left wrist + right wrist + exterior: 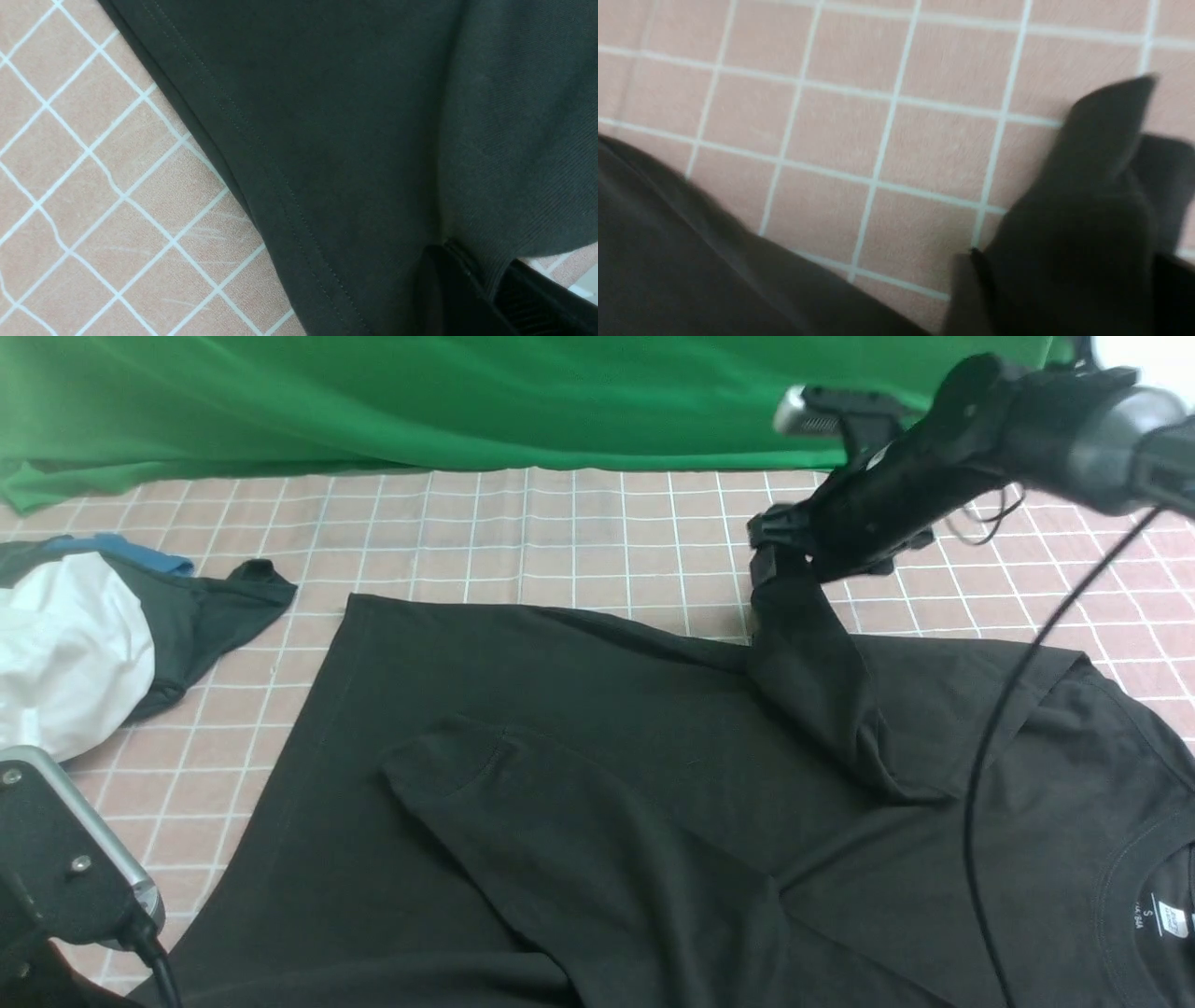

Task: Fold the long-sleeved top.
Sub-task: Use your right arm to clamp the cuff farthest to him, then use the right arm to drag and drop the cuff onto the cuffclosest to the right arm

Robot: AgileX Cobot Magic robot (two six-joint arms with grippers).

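The black long-sleeved top [579, 728] lies spread on the pink checked table, neck and white label [1172, 919] at the right. One sleeve lies folded across the body, cuff [448, 756] toward the left. My right gripper [767, 537] is closing on the other sleeve's end above the far edge of the top. In the right wrist view the cloth [1092, 186] fills the gripper [1069, 289]. My left gripper [490, 289] is shut on a fold of the top near its stitched hem [289, 205]; the front view shows only its wrist [56, 859].
A white garment [65, 653] and a smaller dark grey garment with blue parts [205, 607] lie at the far left. A green backdrop [467, 392] hangs behind the table. The right arm's black cable [990, 737] hangs over the top's right side.
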